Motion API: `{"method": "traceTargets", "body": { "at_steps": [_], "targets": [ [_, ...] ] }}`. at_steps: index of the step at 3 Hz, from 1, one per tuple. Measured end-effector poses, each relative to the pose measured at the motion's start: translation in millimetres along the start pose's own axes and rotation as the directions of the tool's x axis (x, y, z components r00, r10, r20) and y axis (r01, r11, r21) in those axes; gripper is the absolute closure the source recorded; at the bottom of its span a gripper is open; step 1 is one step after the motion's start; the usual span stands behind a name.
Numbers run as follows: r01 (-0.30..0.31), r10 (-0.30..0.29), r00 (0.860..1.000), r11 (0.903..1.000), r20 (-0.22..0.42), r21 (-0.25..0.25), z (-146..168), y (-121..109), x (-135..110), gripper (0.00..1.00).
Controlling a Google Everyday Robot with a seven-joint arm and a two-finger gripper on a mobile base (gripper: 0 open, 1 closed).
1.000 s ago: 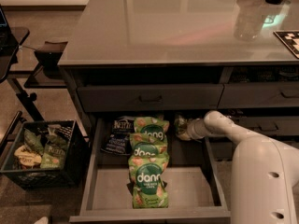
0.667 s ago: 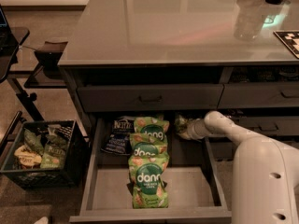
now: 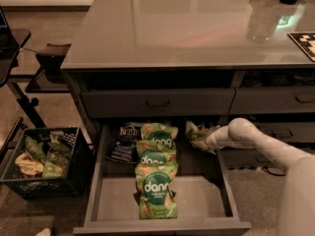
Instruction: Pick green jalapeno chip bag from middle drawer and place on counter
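The middle drawer (image 3: 118, 200) is pulled open below the counter (image 3: 187, 28). The green jalapeno chip bag (image 3: 195, 133), small and dull green, sits at the drawer's back right corner. My white arm reaches in from the right, and my gripper (image 3: 205, 140) is at the bag, touching it. Its tips are hidden by the bag and the arm. Three bright green "dang" bags (image 3: 156, 183) lie in a row down the drawer's middle. A dark Kettle bag (image 3: 125, 141) lies at the back left.
A black crate (image 3: 44, 163) with several snack bags stands on the floor to the left of the cabinet. Shut drawers (image 3: 157, 102) sit above the open one. A clear container (image 3: 260, 21) and a checkered tag (image 3: 305, 41) are on the counter's right side.
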State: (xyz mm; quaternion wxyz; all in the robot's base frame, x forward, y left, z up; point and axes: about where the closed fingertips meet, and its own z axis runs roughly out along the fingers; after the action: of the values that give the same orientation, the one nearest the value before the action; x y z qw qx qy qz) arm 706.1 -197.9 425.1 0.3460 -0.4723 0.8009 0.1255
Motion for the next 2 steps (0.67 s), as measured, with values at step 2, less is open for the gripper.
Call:
{"method": "traceTargets", "body": {
  "at_steps": [2],
  "targets": [
    [0.056, -0.054, 0.993, 0.9982, 0.108, -0.020, -75.9, 22.8, -43.6, 1.00]
  ]
}}
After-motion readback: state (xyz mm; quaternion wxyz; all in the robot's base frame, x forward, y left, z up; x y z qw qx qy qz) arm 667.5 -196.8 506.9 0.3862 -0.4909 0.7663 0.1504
